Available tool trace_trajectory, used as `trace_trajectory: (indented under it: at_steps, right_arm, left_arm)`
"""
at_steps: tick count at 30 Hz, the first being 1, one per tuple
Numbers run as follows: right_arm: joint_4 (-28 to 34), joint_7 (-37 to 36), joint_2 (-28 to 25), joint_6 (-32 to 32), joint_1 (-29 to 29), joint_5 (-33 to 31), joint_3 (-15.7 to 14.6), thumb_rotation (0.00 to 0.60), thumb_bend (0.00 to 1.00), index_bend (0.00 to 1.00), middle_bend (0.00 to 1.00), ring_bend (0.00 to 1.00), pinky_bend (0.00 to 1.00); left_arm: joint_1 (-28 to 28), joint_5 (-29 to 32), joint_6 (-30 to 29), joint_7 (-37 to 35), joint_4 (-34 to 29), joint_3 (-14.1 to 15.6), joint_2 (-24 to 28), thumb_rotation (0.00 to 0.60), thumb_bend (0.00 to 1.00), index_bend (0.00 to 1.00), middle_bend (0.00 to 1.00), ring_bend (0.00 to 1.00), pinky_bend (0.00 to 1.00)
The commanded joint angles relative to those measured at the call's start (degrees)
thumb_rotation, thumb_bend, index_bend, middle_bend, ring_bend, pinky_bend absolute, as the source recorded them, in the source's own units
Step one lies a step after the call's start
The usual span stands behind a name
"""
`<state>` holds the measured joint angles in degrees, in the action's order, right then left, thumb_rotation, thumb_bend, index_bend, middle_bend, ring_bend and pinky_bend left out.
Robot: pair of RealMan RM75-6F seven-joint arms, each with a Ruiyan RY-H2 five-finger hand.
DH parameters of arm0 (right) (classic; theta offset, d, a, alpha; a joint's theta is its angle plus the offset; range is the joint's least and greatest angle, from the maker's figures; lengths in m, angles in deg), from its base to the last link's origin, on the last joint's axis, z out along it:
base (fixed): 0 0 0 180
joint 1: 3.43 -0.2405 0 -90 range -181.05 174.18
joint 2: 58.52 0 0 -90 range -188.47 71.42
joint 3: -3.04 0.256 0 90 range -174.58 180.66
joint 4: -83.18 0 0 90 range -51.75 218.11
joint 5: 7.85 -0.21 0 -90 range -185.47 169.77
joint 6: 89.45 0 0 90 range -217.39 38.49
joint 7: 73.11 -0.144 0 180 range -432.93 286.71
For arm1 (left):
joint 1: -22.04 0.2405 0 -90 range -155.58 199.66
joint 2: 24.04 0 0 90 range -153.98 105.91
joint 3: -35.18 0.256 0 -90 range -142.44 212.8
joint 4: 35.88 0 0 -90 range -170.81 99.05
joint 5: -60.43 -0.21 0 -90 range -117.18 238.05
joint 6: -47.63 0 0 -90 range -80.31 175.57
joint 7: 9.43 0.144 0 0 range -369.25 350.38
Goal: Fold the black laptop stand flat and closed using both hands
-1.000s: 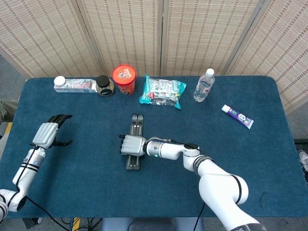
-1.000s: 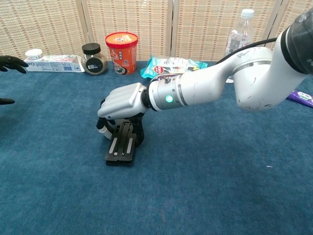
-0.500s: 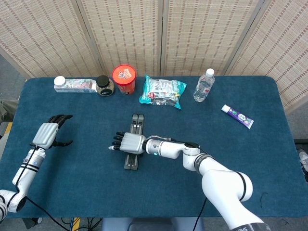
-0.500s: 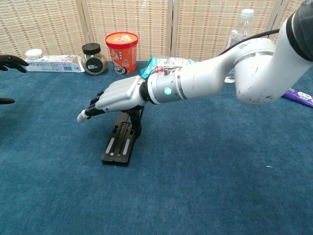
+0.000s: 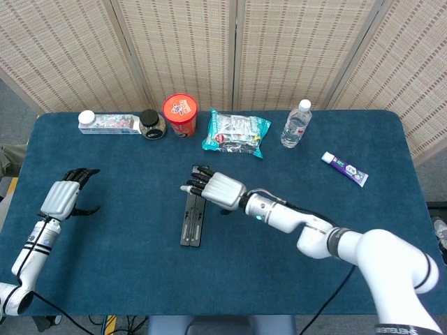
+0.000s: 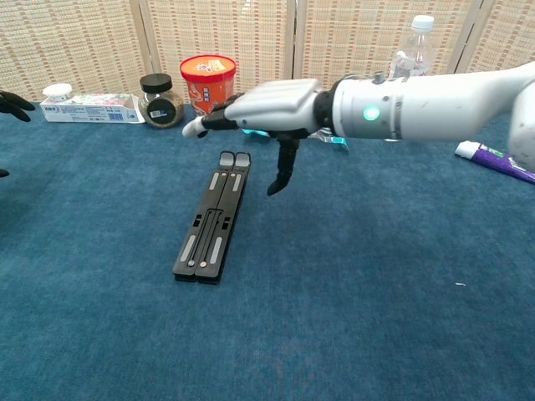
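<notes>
Two slim black slotted bars of the folded-flat laptop stand (image 5: 195, 206) lie mid-table on napped blue cloth (image 5: 349, 230). Above its far end the silver-backed right hand (image 5: 215, 188) hovers, fingers spread, grasping nothing. At far left the left hand (image 5: 64, 196) is likewise released.

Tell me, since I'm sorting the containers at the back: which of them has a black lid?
The small glass jar, standing between the flat box and the red cup. The water bottle has a white cap, and the cup's lid is red.
</notes>
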<state>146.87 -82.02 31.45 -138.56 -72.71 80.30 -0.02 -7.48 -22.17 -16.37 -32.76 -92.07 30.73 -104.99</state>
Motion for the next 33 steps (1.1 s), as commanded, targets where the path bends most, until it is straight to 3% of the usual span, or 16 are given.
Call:
trace_trajectory:
  at_steps: [1,7,13,22,33]
  right_arm:
    - [19.7,17.3,-12.7,-8.5,12.5,-13.2,3.0,0.600,0.03,0.00,0.15,0.00,0.06]
    - [31.8,25.9,-20.9,-18.8,23.6,-17.6,-0.3,0.600,0.03,0.00,0.16,0.00,0.06]
    - [37.2,28.5,-26.7,-29.5,34.0,-16.0,-3.7,0.600,0.03,0.00,0.16,0.00,0.06]
    - [36.6,26.1,-29.2,-41.8,49.1,-11.8,-8.1,0.600,0.03,0.00,0.16,0.00,0.06]
    - [34.8,24.6,-28.7,-48.2,60.1,-8.5,-8.8,0.600,0.03,0.00,0.16,0.00,0.06]
  left_arm:
    - [1.1,0.7,-1.0,2.2,-3.2,-0.2,1.2,0.600,0.14,0.13,0.18,0.11,0.11]
    - [3.5,0.6,-4.5,7.2,-8.4,0.3,2.8,0.600,0.14,0.14,0.18,0.11,0.11]
    - [8.1,1.1,-10.4,12.2,-14.5,1.0,5.4,0.600,0.14,0.14,0.18,0.11,0.10]
    - [16.1,0.7,-18.9,16.3,-23.2,3.4,10.1,0.600,0.14,0.15,0.18,0.11,0.10]
    - [23.4,-0.3,-25.3,22.4,-31.3,6.2,13.6,0.600,0.14,0.16,0.18,0.11,0.10]
